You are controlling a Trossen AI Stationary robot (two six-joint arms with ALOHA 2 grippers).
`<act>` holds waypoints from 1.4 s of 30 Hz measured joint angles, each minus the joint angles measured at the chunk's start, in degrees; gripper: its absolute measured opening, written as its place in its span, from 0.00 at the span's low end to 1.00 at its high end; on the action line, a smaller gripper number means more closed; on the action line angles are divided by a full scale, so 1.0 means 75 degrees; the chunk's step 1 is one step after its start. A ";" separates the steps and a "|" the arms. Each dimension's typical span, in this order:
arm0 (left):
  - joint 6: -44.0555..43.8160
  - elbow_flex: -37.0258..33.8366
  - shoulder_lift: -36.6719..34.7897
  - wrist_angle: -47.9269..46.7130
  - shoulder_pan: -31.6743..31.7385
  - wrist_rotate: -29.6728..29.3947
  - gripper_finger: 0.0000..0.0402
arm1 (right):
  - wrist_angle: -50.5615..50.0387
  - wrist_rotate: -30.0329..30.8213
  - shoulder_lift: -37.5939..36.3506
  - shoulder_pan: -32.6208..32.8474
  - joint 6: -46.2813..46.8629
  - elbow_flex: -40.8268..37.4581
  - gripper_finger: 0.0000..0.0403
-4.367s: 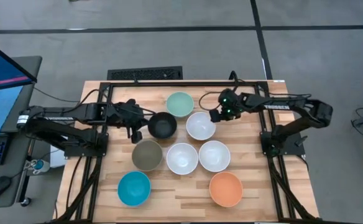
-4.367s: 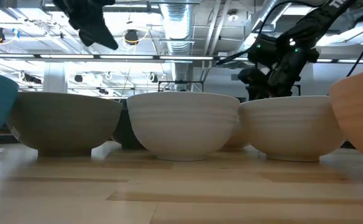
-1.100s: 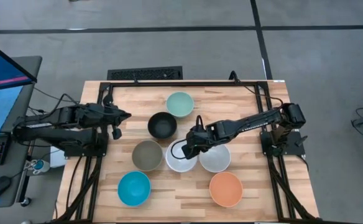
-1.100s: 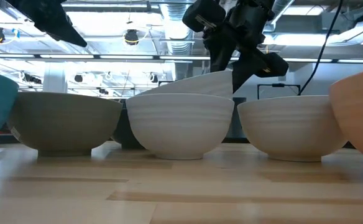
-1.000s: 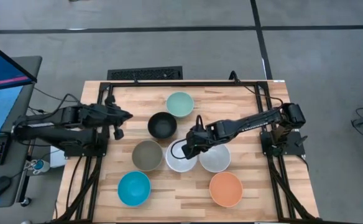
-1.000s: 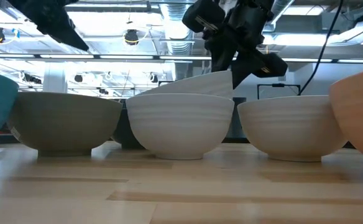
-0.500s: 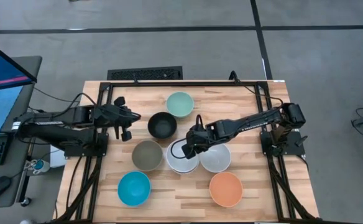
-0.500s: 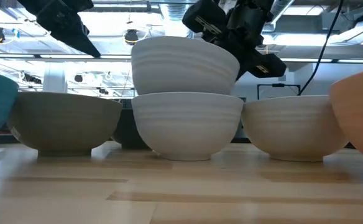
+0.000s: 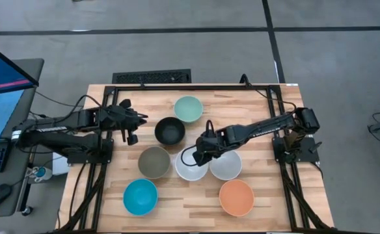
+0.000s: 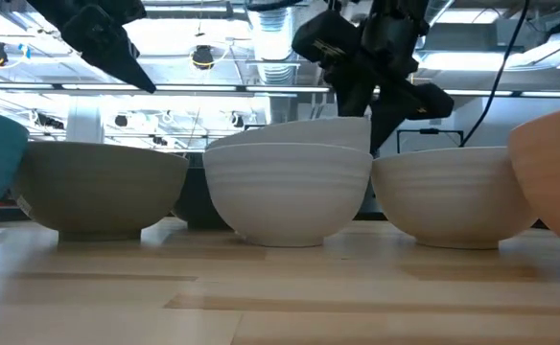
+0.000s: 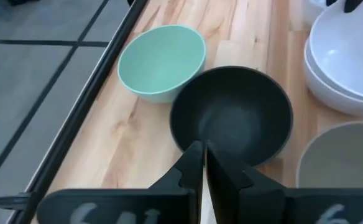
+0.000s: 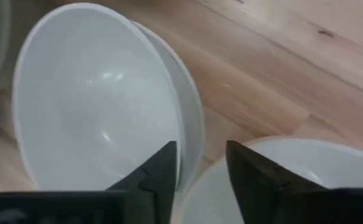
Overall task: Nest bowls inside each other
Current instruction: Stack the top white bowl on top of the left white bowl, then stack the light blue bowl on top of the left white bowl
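Two white bowls sit one inside the other [image 9: 191, 166]. The inner bowl [image 12: 94, 99] rests slightly tilted in the outer bowl [image 10: 288, 192]. My right gripper [image 12: 201, 163] is open above their far right rim, with one finger over the inner bowl's hollow and one outside both rims. I cannot tell whether it touches them. My left gripper [image 9: 136, 127] is shut and hovers left of the black bowl [image 9: 170, 130]. The left wrist view shows the left gripper [image 11: 204, 155] above that black bowl's [image 11: 231, 115] near rim.
A third white bowl [image 9: 226, 165] stands right beside the nested pair. The mint green bowl [image 9: 188, 108] is at the far side and the olive-grey bowl [image 9: 154, 162] left of the pair. The turquoise bowl [image 9: 140, 197] and orange bowl [image 9: 236, 197] are near the front edge. A black frame [image 9: 177, 87] borders the table.
Half a second ago the upper white bowl stood raised and level above the lower one. It has now sunk down into it, only its rim showing. Over the last second the left gripper has moved toward the table's right, closer to the black bowl.
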 joint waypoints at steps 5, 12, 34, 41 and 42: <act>-0.0041 -0.0529 0.0000 0.0298 0.0153 0.0049 0.02 | -0.0025 -0.0011 0.0003 -0.0003 -0.0078 0.0000 0.54; -0.0252 -0.0859 -0.0211 0.1375 0.0184 0.0948 0.02 | 0.0333 0.0817 -0.0613 -0.0239 -0.0112 0.0000 0.56; 0.0379 -0.0602 -0.0263 0.1522 0.0264 0.1207 0.02 | 0.1634 -0.0657 0.0108 -0.4287 -0.2418 0.0000 0.59; 0.0291 -0.0602 -0.0256 0.1448 0.0269 0.1085 0.02 | 0.1771 -0.1010 0.0603 -0.4521 -0.2495 -0.0029 0.60; 0.0246 -0.0601 -0.0256 0.1448 0.0271 0.1080 0.02 | 0.1979 -0.1164 0.0747 -0.4526 -0.2487 -0.0023 0.60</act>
